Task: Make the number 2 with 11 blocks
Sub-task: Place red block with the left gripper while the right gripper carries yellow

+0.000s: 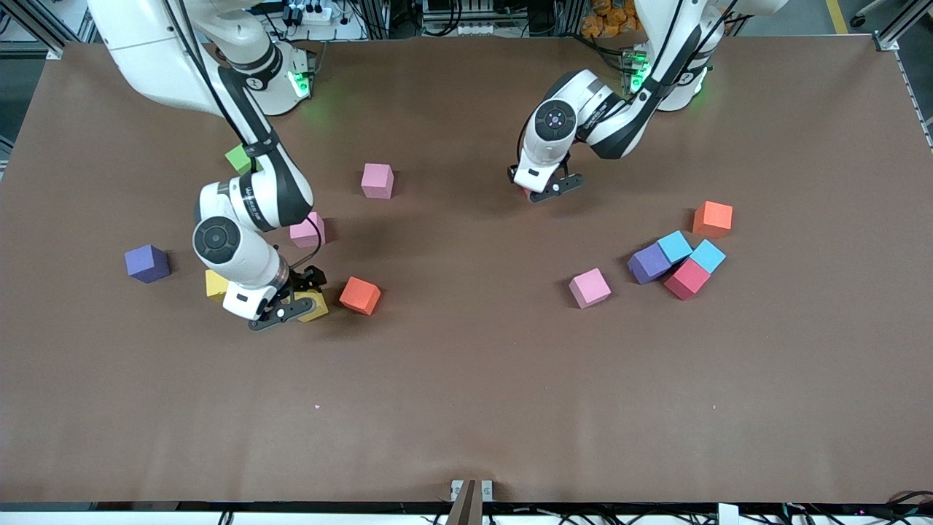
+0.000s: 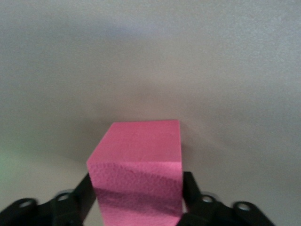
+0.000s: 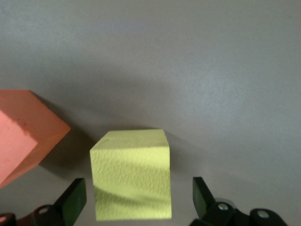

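My left gripper [image 1: 545,191] is down at the table near the left arm's base, closing on a pinkish-red block [image 2: 136,160]; its fingers [image 2: 80,197] don't yet grip it. In the front view only a sliver of that block [image 1: 526,194] shows. My right gripper [image 1: 286,312] stands open astride a yellow block [image 1: 315,306] [image 3: 131,179], with a gap on each side. An orange block [image 1: 359,295] [image 3: 19,141] lies right beside it. The other blocks lie loose on the table. No number 2 is in view.
Toward the left arm's end, purple [image 1: 649,262], two light blue [image 1: 674,246] [image 1: 707,255] and red [image 1: 685,279] blocks cluster, with orange [image 1: 713,219] and pink [image 1: 589,287] nearby. Toward the right arm's end lie pink [image 1: 377,180] [image 1: 307,230], yellow [image 1: 216,284], purple [image 1: 146,262] and green [image 1: 237,157] cubes.
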